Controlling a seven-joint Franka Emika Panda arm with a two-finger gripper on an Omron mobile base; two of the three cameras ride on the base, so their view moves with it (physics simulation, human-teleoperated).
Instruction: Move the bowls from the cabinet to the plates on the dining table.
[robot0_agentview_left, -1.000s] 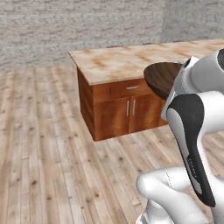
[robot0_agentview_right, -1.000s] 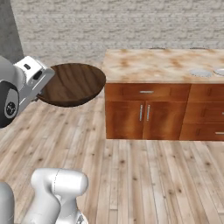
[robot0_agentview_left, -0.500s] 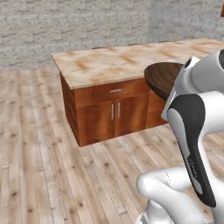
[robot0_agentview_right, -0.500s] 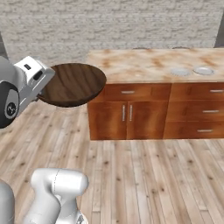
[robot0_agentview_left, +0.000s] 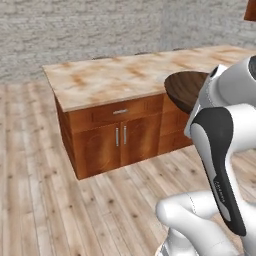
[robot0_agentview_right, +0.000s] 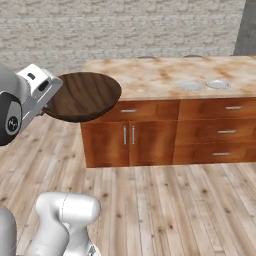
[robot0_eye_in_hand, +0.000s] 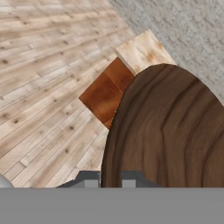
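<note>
Presently the gripper (robot0_eye_in_hand: 110, 177) is clamped on the near rim of the dark brown bowl (robot0_agentview_right: 82, 96), carried level above the floor, short of the dining table (robot0_agentview_right: 160, 75). Both white plates (robot0_agentview_right: 190, 86) lie on the stone top well apart from the bowl, ahead and to the robot's right, nearer the table's front edge; whether anything sits on them is unclear at this range.

1. My left base view looks forward and down from behind the arm, facing the dining table (robot0_agentview_left: 115, 82) corner.
2. My right base view faces the same table's drawer side, near.
3. Both share the dark brown bowl (robot0_agentview_right: 82, 95).
4. My hand view sits close over that bowl, above the wooden floor (robot0_eye_in_hand: 43, 65).
</note>
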